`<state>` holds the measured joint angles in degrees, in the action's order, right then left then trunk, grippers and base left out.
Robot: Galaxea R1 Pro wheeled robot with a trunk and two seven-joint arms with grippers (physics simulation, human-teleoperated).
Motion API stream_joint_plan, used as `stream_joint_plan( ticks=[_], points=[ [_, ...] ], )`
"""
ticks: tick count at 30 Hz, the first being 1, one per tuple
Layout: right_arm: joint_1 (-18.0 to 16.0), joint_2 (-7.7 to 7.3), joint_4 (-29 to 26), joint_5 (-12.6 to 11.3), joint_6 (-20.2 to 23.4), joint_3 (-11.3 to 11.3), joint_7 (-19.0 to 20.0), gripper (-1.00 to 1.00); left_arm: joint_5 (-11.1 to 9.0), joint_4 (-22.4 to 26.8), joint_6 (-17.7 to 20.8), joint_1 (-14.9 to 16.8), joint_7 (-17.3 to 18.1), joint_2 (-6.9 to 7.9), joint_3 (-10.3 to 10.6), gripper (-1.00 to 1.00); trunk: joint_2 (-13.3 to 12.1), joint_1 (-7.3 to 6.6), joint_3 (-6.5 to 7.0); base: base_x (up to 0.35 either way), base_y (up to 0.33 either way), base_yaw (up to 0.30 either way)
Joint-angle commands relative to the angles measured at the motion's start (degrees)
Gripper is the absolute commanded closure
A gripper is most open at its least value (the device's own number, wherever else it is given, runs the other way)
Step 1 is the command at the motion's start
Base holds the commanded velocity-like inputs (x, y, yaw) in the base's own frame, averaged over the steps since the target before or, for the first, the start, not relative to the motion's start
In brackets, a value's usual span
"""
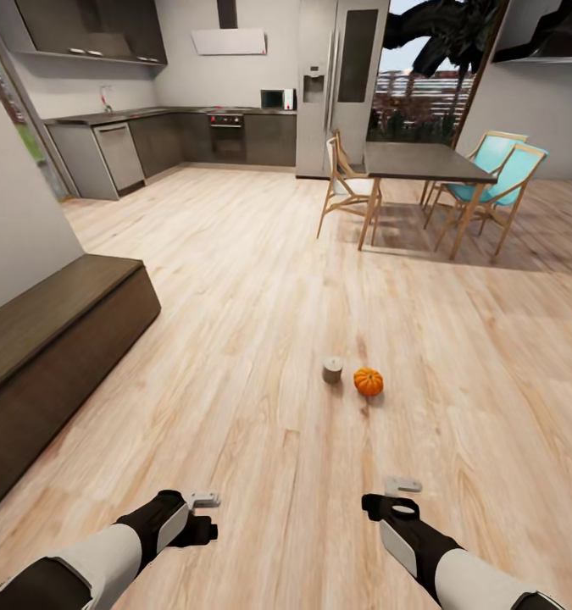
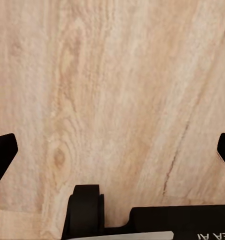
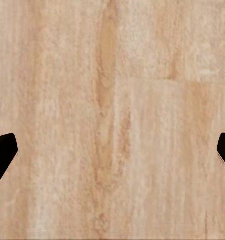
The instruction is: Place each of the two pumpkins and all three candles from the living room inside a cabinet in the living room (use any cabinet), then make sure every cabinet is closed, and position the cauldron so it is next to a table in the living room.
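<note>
Pumpkin (image 1: 369,381) beside candle (image 1: 332,369) — both arms low, pincers spread.

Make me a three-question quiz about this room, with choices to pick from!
1. Where does the small orange ribbed pumpkin sit?
A on the dining table
B on the wooden floor
C on the low dark-brown wooden cabinet

2. How many squat beige candles stand beside the pumpkin?
A one
B two
C three

3. How are the left gripper and right gripper?
A both open, empty
B both holding candles
C one holding the pumpkin

Answers: 1 B, floorboards lie under it. 2 A, a single candle stands there. 3 A, fingertips are wide apart over bare floor.
</note>
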<state>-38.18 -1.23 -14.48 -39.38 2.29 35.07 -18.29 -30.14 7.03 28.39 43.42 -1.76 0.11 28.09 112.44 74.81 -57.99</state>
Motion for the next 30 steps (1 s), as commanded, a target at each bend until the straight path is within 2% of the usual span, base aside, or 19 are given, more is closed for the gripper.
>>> stream_joint_plan(
  ticks=[1, 9, 18, 22, 30],
  points=[
    [0.0, -0.03, 0.17, -0.03, 0.0, 0.0, 0.02, -1.0, 0.0, 0.0, 0.0, 0.0, 0.0, 0.07, -0.02, -1.0, 0.0, 0.0, 0.0, 0.326, 0.0, 0.0],
    [0.03, 0.0, 0.32, -0.04, 0.0, 0.09, 0.04, -1.0, 0.0, 0.0, -0.03, 0.0, 0.0, 0.15, 0.0, -1.0, 0.0, 0.0, 0.0, 0.326, 0.0, 0.0],
    [0.04, 0.09, -0.04, -0.04, 0.0, 0.11, 0.01, -1.0, -0.1, 0.0, -2.89, 0.0, 0.0, 0.15, 0.0, -1.0, 0.0, 0.0, 0.0, 0.326, 0.0, 0.0],
    [0.02, 1.21, 0.24, 0.02, 0.0, 0.09, 0.01, -1.0, -0.09, 0.0, -2.99, 0.0, 0.0, 0.22, -0.03, -1.0, 0.0, 0.0, 0.0, 0.326, 0.0, 0.0],
    [0.04, 1.23, 0.25, 0.0, 0.0, 0.09, 0.01, -1.0, -0.13, 0.0, -2.99, 0.0, 0.0, 0.32, -0.05, -1.0, 0.0, 0.0, 0.0, 0.326, 0.0, 0.0]
  ],
)
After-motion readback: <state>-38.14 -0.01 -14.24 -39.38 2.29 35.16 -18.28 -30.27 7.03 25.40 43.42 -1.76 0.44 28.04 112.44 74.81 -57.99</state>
